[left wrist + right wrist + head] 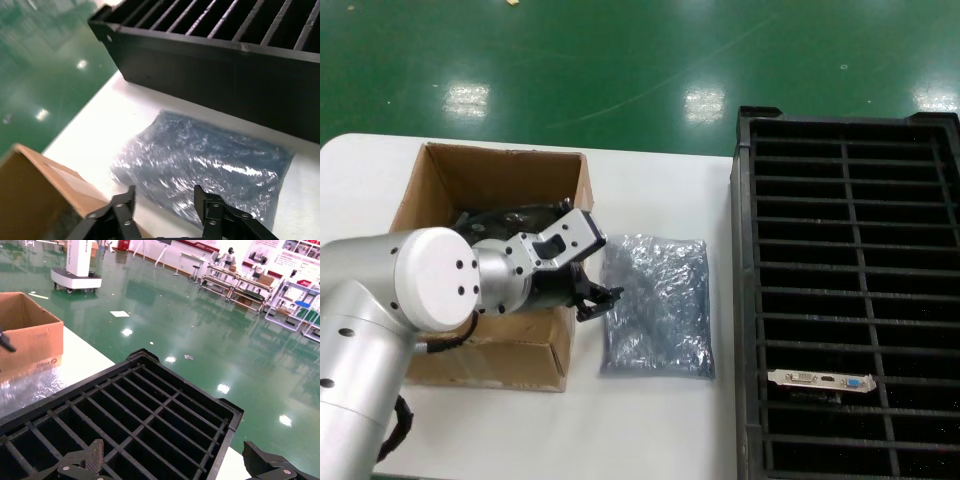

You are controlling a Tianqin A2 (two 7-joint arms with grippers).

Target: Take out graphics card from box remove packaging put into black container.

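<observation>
Room: glossy green floor (620, 70) around a white table (660, 420); workbenches far off in the right wrist view.
Box (490, 190): brown cardboard, at 9 o'clock on the table, dark wrapped items inside.
Bag (656, 305): crinkly grey, flat on the table between box and crate, touching neither.
Crate (847, 300): black, slotted, at 3 o'clock.
Card (822, 381): standing in a slot at the crate's 6 o'clock end, silver bracket up with blue and white ports.
Left gripper (601, 298): fingers spread apart, empty, over the box's 3 o'clock wall at the bag's near edge.
Right gripper (175, 465): fingers wide apart, empty, over the crate.
</observation>
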